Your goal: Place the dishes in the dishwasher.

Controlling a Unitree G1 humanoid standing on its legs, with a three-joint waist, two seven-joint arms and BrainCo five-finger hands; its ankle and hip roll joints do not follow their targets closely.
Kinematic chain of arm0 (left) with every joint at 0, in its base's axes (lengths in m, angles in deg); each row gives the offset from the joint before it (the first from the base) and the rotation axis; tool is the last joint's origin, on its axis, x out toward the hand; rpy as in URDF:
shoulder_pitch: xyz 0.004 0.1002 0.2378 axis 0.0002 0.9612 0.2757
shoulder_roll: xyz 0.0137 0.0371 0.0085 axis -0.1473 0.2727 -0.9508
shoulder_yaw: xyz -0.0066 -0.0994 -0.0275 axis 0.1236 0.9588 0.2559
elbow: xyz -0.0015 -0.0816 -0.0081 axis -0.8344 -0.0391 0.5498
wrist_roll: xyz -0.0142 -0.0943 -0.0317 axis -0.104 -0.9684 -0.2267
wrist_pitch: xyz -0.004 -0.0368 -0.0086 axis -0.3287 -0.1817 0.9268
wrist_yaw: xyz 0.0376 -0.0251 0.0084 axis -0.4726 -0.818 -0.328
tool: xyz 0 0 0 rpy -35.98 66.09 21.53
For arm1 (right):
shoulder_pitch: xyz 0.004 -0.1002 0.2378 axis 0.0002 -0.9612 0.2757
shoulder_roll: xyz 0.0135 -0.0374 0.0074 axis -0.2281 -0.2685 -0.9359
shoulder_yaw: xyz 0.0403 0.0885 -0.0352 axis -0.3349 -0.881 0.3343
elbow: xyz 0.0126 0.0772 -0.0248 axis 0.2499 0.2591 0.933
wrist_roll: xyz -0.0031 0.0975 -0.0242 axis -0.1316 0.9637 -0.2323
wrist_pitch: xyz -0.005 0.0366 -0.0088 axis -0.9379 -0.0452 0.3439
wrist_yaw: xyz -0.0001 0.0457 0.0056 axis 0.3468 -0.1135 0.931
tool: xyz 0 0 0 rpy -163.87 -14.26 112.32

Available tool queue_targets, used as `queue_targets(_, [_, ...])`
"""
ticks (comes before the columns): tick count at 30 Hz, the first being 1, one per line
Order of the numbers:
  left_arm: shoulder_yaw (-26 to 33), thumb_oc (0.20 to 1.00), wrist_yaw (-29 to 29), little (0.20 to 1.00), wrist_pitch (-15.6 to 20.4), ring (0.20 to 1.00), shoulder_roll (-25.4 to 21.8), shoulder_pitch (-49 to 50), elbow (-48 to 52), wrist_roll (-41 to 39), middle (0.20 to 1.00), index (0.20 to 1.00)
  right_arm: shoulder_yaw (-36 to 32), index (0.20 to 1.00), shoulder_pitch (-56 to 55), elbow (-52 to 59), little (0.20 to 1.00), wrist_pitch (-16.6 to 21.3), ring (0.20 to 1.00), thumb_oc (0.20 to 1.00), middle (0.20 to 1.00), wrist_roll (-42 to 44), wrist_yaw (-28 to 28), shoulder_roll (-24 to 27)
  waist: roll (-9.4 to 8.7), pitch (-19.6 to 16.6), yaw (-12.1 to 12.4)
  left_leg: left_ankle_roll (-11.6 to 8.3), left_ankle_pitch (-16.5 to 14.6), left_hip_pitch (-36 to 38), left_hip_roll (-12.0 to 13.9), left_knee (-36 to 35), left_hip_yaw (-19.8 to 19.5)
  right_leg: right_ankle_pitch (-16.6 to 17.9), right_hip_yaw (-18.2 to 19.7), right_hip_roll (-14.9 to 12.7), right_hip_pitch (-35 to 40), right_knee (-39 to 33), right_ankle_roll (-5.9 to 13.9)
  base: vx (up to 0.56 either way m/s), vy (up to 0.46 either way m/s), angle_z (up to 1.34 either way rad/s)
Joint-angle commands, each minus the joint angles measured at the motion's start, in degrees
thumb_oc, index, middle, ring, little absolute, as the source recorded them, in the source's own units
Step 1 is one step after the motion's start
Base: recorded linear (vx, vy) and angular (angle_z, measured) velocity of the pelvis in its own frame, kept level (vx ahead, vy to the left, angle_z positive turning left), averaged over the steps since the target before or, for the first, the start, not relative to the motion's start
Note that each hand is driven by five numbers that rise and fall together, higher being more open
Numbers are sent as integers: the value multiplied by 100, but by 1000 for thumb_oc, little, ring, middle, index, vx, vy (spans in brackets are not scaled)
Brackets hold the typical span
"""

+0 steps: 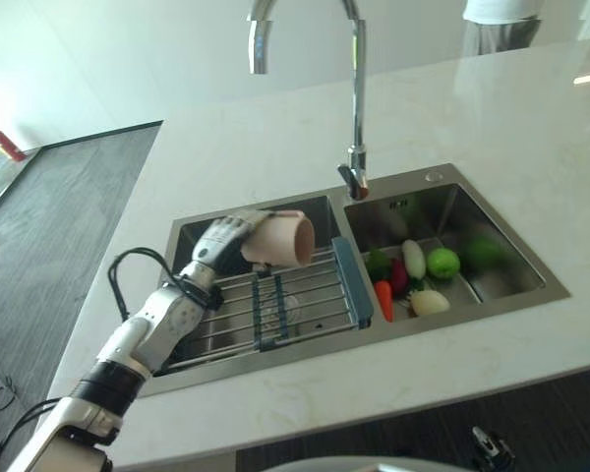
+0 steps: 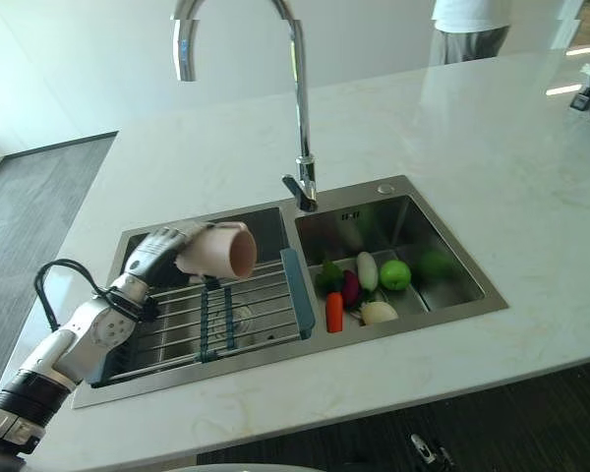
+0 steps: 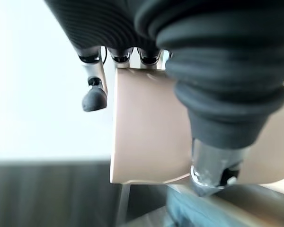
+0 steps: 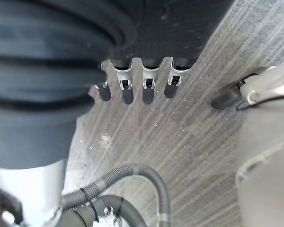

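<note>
Cup (image 1: pixel 287 240) sits sideways in left hand (image 1: pixel 224 239), fingers and thumb curled round its wall, above rack (image 1: pixel 275 305) in left sink basin (image 1: pixel 315 211). Looks rigid, light, glazed-slick, breakable; side-wall grip suits. Right hand (image 4: pixel 137 85) hangs, fingers relaxed.

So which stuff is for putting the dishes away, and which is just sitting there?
For the job:
- pink cup, held in the left hand over the rack in the left sink bowl

Just sitting there:
- carrot, green apple and other vegetables in the right sink bowl
- tap
- right hand, idle, fingers relaxed
</note>
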Motion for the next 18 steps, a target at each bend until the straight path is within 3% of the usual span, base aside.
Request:
queue_targets(1, [466, 200, -1033, 200, 57, 200, -329, -457, 88, -214, 200, 200, -128, 1000, 169, -139, 1000, 363, 1000, 1000, 1000, 288, 86, -86, -113, -29, 149, -51, -664, 245, 84, 110, -251, 20, -421, -423, -305, 249, 516, -10, -34, 19])
queue_targets(7, [1493, 200, -2073, 200, -326, 200, -475, 135, 643, -65, 200, 200, 33, 1000, 141, -166, 1000, 307, 1000, 1000, 1000, 97, 184, -236, -164, -56, 431, -83, -634, 226, 117, 136, -463, -83, -521, -358, -198, 222, 420, 17, -67, 13])
queue_targets(12, [2364, 200, -2882, 200, -858, 200, -572, 811, 964, -53, 200, 200, 369, 1000, 289, -117, 1000, 69, 1000, 1000, 1000, -317, 260, -242, -192, -29, 760, -218, -615, 75, 259, 410, -795, -257, -562, -149, -63, 183, 180, 11, -145, 20])
queue_targets(16, [3089, 200, -3500, 200, -898, 200, -427, 1391, 1176, -108, 200, 200, 756, 1000, 478, -126, 1000, -147, 1000, 1000, 1000, -704, 161, -116, -214, 104, 1179, -510, -491, -396, 402, 927, -1345, -420, -687, 87, 64, 160, -111, -9, -178, 36])
queue_targets(18, [3323, 200, -3878, 200, -642, 200, -242, 1528, 1291, -306, 200, 200, 1005, 1000, 581, -99, 1000, -183, 1000, 1000, 1000, -801, 172, -69, -160, 231, 1391, -712, -166, -644, 506, 845, -1449, -495, -951, 201, 167, 127, -214, -99, -133, 86])
